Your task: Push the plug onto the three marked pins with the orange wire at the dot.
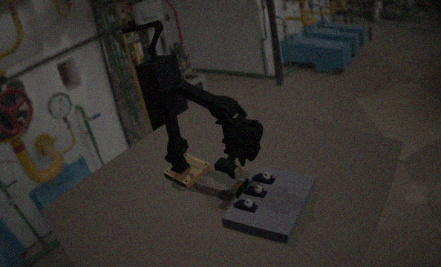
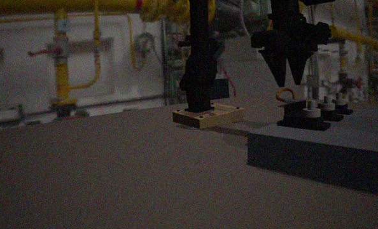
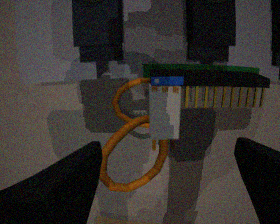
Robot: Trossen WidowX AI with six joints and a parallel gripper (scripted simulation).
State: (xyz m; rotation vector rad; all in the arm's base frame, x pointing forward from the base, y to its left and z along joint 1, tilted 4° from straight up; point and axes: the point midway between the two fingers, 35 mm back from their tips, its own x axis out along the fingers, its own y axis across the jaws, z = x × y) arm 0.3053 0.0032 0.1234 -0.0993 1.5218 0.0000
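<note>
In the wrist view the small pale plug (image 3: 165, 111) sits against the left end of the pin row (image 3: 220, 96), under a blue band (image 3: 167, 80) on the green strip. Its orange lead (image 3: 127, 145) loops down and left from it. My gripper (image 3: 171, 148) is open, its two dark fingers wide apart to either side below the plug, touching nothing. In the exterior view the gripper (image 2: 287, 83) hangs a little above the holder (image 2: 319, 137), with the orange lead (image 2: 284, 93) below it. Black servos (image 1: 257, 190) sit on the grey holder (image 1: 270, 205).
The arm's tan base plate (image 2: 208, 116) stands on the table to the left of the holder. A grey strip (image 1: 220, 189) lies between base and holder. Pipes and wall fittings are far behind.
</note>
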